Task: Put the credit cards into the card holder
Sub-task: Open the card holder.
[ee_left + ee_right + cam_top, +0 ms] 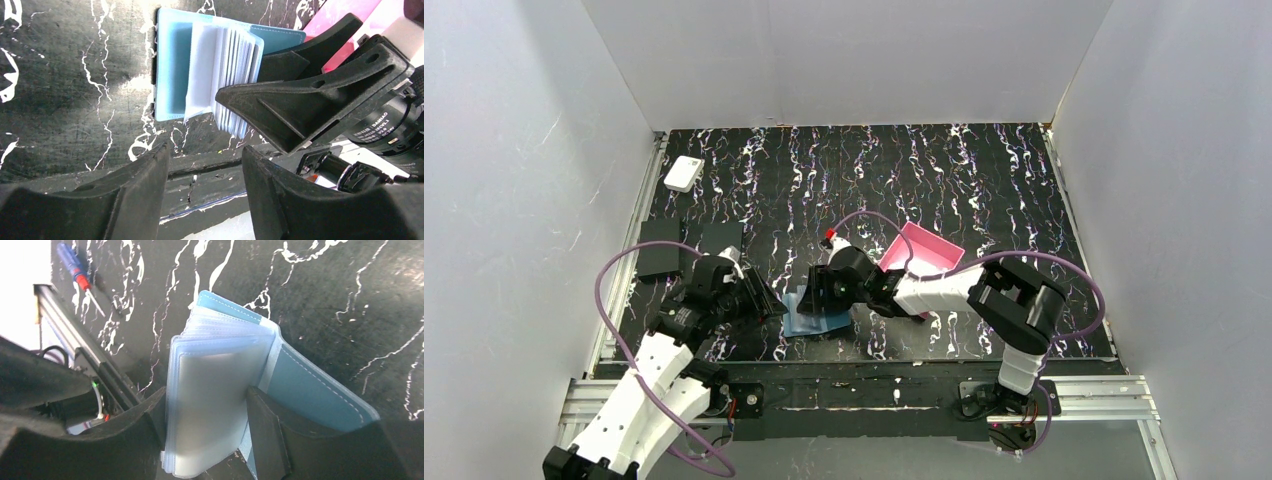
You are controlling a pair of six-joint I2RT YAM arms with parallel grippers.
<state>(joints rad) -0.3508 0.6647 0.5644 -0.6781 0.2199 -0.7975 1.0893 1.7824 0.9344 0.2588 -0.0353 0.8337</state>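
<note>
**Card holder opened; no card loaded yet.**

Top view: the teal-blue folding card holder (809, 322) lies open on the black marbled surface (984, 180) at lower centre, with the right hand (818, 290) on it and the left hand (767, 300) just beside it. Left wrist view: the left hand (206, 152) is parted and empty. Right wrist view: the right hand (205, 400) grips the clear plastic sleeves (220, 340), which look empty. No credit cards are identifiable, so insertion remains.

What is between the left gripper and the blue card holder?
Only bare black table lies between the left gripper and the card holder; nothing else sits in that stretch. The left wrist view shows it.
</note>
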